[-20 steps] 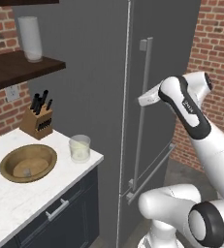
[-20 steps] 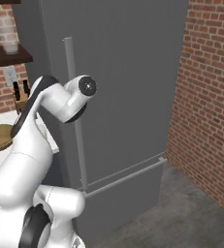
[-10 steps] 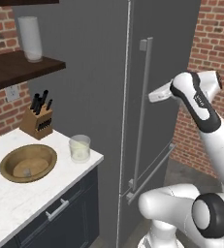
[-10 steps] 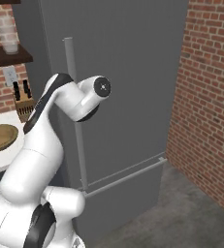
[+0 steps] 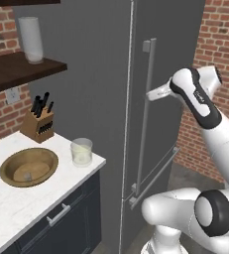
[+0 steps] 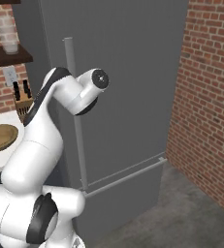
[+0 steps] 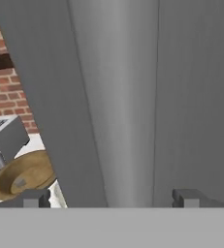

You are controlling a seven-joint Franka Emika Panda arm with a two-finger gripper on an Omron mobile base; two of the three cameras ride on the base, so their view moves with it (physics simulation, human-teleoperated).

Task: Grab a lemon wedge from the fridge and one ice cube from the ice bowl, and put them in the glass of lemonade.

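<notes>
Two fingertips of the end effector (image 7: pixel 111 197) stand wide apart and released, nothing between them but the long grey vertical bar handle (image 7: pixel 116 106) of the fridge (image 5: pixel 96 74), which runs up the middle of the hand view, close ahead. From the left base view the end effector (image 5: pixel 153 94) points at that same handle (image 5: pixel 145 114) at upper-door height, just beside it; whether it touches cannot be told.

Fridge: tall, dark grey, doors shut. A second bar handle (image 5: pixel 153 176) runs aslant along the lower drawer. From the right base view the fridge (image 6: pixel 133 72) fills the middle, a red brick wall (image 6: pixel 205 97) to its right.

Desk (image 5: pixel 17 203): white top over dark cabinets, left of the fridge.
- Ice bowl (image 5: pixel 28 167): round, brown, wooden, shallow; one small pale ice cube (image 5: pixel 28 175) lies inside it. Also visible in the hand view (image 7: pixel 21 177), low left.
- Glass of lemonade (image 5: pixel 81 152): short, clear, pale liquid; stands near the desk's corner, between bowl and fridge, apart from both.
- Knife block (image 5: pixel 38 124): wooden, dark handles, against the wall behind the bowl.
- Toaster (image 7: pixel 4 140): grey, beyond the bowl in the hand view.

Shelf (image 5: pixel 22 69): dark wood, above the desk, bearing one tall frosted glass (image 5: pixel 30 39).
</notes>
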